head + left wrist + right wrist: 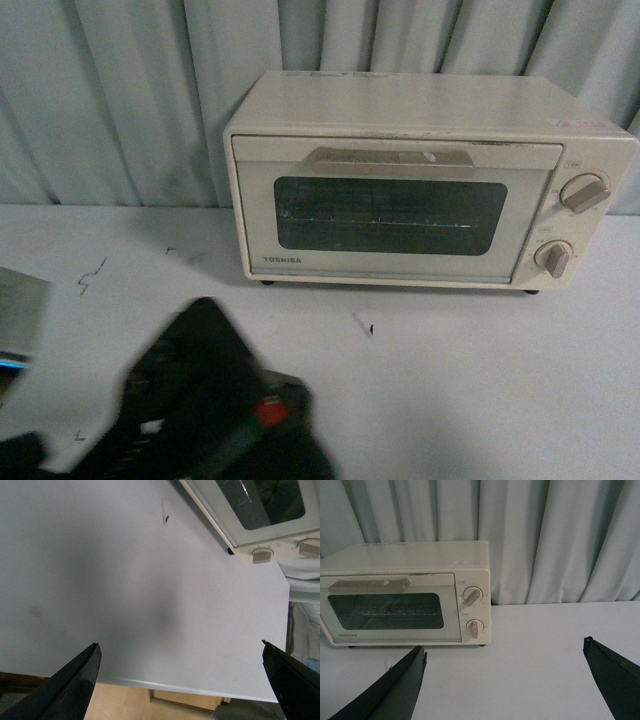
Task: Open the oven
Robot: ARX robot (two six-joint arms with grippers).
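The cream-white Toshiba oven (420,110) stands at the back of the white table, its glass door shut, with the bar handle (392,160) across the top of the door and two beige knobs (583,192) on its right. My left arm (210,400) is a blurred black mass at the near left, well short of the oven. My left gripper (180,644) is open and empty over the table's front edge, and the oven's lower right corner (245,547) shows beyond it. My right gripper (505,644) is open and empty, facing the oven (405,560) from its knob side, well apart.
A grey-white curtain (130,90) hangs behind the table (450,380). A silvery object (20,310) lies at the left edge. The table's front edge (190,686) shows in the left wrist view, with floor below it.
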